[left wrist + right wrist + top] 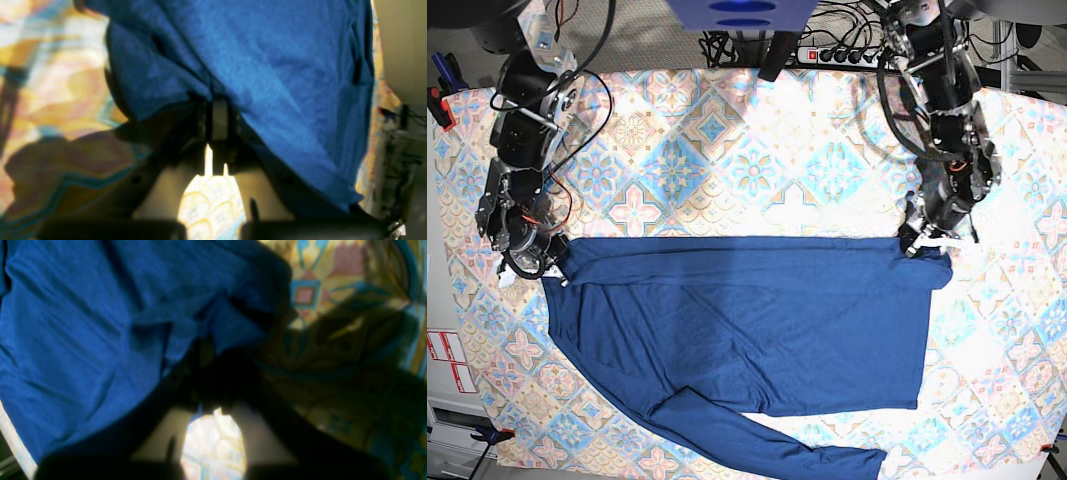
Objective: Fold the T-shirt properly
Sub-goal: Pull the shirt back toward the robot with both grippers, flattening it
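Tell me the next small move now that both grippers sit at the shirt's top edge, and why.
Probably drag both corners together toward the back, pulling the shirt along. The left gripper and right gripper look shut on the shirt, whose top edge lies taut between them on the tablecloth.

One T-shirt [757, 320] — two claws (one tablecloth [727, 150])

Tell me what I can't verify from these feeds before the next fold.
- Right gripper fingertips: right wrist view, dark and blurred against the T-shirt.
- Left gripper pinch depth: left wrist view, cloth drapes over the tips.
- Lower sleeve end: base view, runs to the bottom edge.
- Neck label: not visible anywhere.
- Tablecloth beneath the shirt: covered.
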Controlling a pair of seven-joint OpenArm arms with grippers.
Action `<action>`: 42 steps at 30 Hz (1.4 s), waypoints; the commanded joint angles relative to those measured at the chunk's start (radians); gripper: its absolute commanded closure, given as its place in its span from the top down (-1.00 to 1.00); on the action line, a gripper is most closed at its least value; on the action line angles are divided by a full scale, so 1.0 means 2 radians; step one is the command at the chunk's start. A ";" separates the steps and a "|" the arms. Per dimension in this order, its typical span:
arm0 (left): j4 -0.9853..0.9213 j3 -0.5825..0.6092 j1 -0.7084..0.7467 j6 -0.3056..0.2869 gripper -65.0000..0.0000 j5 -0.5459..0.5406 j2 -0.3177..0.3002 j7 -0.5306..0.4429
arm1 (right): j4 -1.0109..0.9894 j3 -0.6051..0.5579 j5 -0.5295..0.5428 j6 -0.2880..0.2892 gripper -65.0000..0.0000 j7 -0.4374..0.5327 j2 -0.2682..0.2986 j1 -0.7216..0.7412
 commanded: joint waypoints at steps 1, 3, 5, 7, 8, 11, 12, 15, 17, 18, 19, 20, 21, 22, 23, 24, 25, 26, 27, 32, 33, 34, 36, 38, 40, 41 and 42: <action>0.021 0.000 -0.004 -0.006 -1.00 -0.009 -0.008 -0.003 | 0.017 0.006 0.004 0.002 -0.98 0.001 0.007 -0.003; 0.041 0.000 0.007 -0.006 -1.00 -0.009 -0.010 0.001 | 0.049 0.024 0.005 0.002 -0.99 0.000 0.007 -0.025; 0.058 0.000 0.020 -0.006 -1.00 -0.010 -0.012 0.001 | 0.087 0.037 0.017 0.002 -0.99 -0.011 0.007 -0.047; 0.077 0.000 0.036 -0.006 -1.00 -0.010 -0.012 0.002 | 0.112 0.042 0.033 0.002 -0.99 -0.035 0.007 -0.070; 0.087 0.000 0.045 -0.006 -1.00 -0.010 -0.012 0.002 | 0.125 0.042 0.042 0.002 -0.99 -0.043 0.007 -0.079; 0.123 0.000 0.081 -0.006 -1.00 -0.010 -0.012 0.002 | 0.171 0.042 0.068 0.002 -0.99 -0.058 0.007 -0.118; 0.134 0.000 0.092 -0.006 -1.00 -0.010 -0.012 0.002 | 0.184 0.042 0.078 0.002 -0.99 -0.058 0.007 -0.132; 0.166 -0.001 0.131 -0.006 -1.00 -0.010 -0.012 0.002 | 0.218 0.042 0.097 0.002 -0.99 -0.059 0.007 -0.171; 0.190 -0.001 0.159 -0.006 -1.00 -0.011 -0.012 0.002 | 0.235 0.042 0.104 0.002 -0.99 -0.069 0.007 -0.192; 0.202 -0.001 0.173 -0.006 -1.00 -0.011 -0.012 0.002 | 0.242 0.042 0.106 0.002 -0.99 -0.072 0.007 -0.201; 0.213 -0.001 0.187 -0.006 -1.00 -0.011 -0.012 0.002 | 0.249 0.042 0.108 0.002 -0.99 -0.073 0.007 -0.213; 0.224 -0.001 0.198 -0.006 -1.00 -0.011 -0.011 0.002 | 0.257 0.042 0.109 0.002 -0.99 -0.072 0.007 -0.225; 0.235 -0.002 0.213 -0.006 -1.00 -0.011 -0.011 0.002 | 0.267 0.042 0.111 0.002 -0.99 -0.071 0.007 -0.239; 0.245 -0.003 0.225 -0.006 -1.00 -0.011 -0.011 0.002 | 0.279 0.042 0.111 0.002 -0.99 -0.071 0.007 -0.251; 0.254 -0.008 0.236 -0.007 -1.00 -0.012 -0.011 0.002 | 0.292 0.042 0.111 0.002 -0.99 -0.070 0.007 -0.264; 0.262 -0.016 0.249 -0.007 -1.00 -0.012 -0.010 0.002 | 0.304 0.042 0.111 0.002 -0.99 -0.070 0.007 -0.274; 0.269 -0.023 0.260 -0.008 -1.00 -0.012 -0.008 0.002 | 0.316 0.042 0.111 0.002 -0.99 -0.070 0.007 -0.286; 0.275 -0.026 0.270 -0.008 -1.00 -0.012 -0.008 0.002 | 0.325 0.042 0.111 0.002 -0.99 -0.070 0.007 -0.296; 0.279 -0.026 0.282 -0.009 -1.00 -0.016 -0.009 0.002 | 0.337 0.042 0.111 0.002 -0.99 -0.070 0.007 -0.307; 0.282 -0.028 0.317 -0.009 -1.00 -0.033 -0.012 0.000 | 0.367 0.052 0.111 0.002 -0.99 -0.071 0.007 -0.349; 0.282 -0.028 0.322 -0.009 -1.00 -0.033 -0.012 0.000 | 0.371 0.062 0.111 0.002 -0.99 -0.072 0.006 -0.355; 0.282 -0.028 0.329 -0.009 -1.00 -0.033 -0.012 0.000 | 0.374 0.067 0.111 0.002 -0.99 -0.073 0.006 -0.359; 0.282 -0.028 0.335 -0.009 -1.00 -0.033 -0.012 -0.001 | 0.373 0.068 0.111 0.002 -0.99 -0.074 0.006 -0.366; 0.278 -0.028 0.335 -0.009 -1.00 -0.033 -0.012 -0.001 | 0.370 0.069 0.111 0.002 -0.99 -0.074 0.006 -0.369; 0.278 -0.028 0.335 -0.009 -1.00 -0.032 -0.012 -0.001 | 0.367 0.069 0.110 0.002 -0.99 -0.074 0.006 -0.373; 0.278 -0.028 0.335 -0.009 -1.00 -0.032 -0.012 0.001 | 0.364 0.068 0.110 0.002 -0.99 -0.074 0.006 -0.373; 0.278 -0.028 0.335 -0.009 -1.00 -0.032 -0.011 0.001 | 0.363 0.067 0.110 0.002 -0.99 -0.074 0.006 -0.373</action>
